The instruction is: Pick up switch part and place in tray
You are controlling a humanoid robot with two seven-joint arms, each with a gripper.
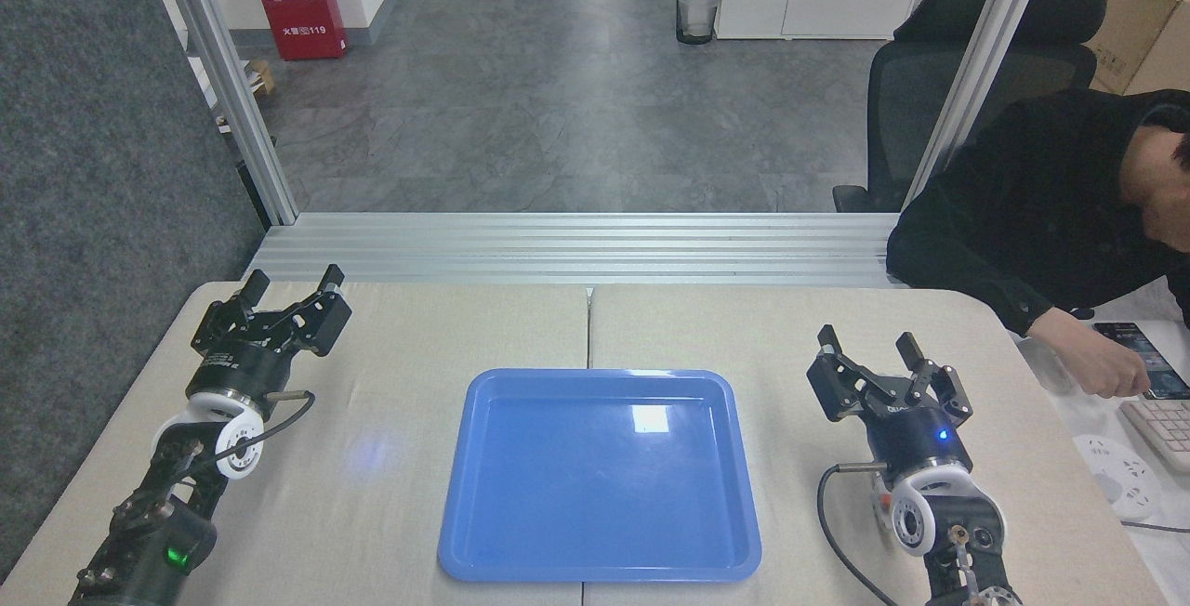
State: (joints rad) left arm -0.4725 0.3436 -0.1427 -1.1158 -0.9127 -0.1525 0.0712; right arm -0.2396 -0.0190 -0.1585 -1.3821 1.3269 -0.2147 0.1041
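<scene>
Both arms are up on the beige table (390, 494), one on either side of the blue tray (600, 569), which lies flat in the middle, straddling the seam between the two tabletop halves. Its glossy floor is bare, with just a bright square of light on it.

The left arm comes in from the near left corner and runs away from us at a slant, white wrist ring showing, a green light on the segment nearest the edge. The left gripper (292, 283) sits well to the left of the tray and beyond its far edge, pointing away and slightly towards the tray side, jaws spread apart with nothing between them.

Over on the other side, the right arm rises from the near right corner, a cable looping off its wrist and a small blue light glowing on the body. The right gripper (866, 344) is just to the right of the tray, about level with its far edge, fingers splayed wide and holding nothing.

The switch part: I can't spot it anywhere on the table or in the tray.

Farther right of the tray, off the table, a person in a black sleeve (1013, 243) reaches a hand (1102, 366) down near a keyboard (1162, 425) and a phone (1143, 360).
</scene>
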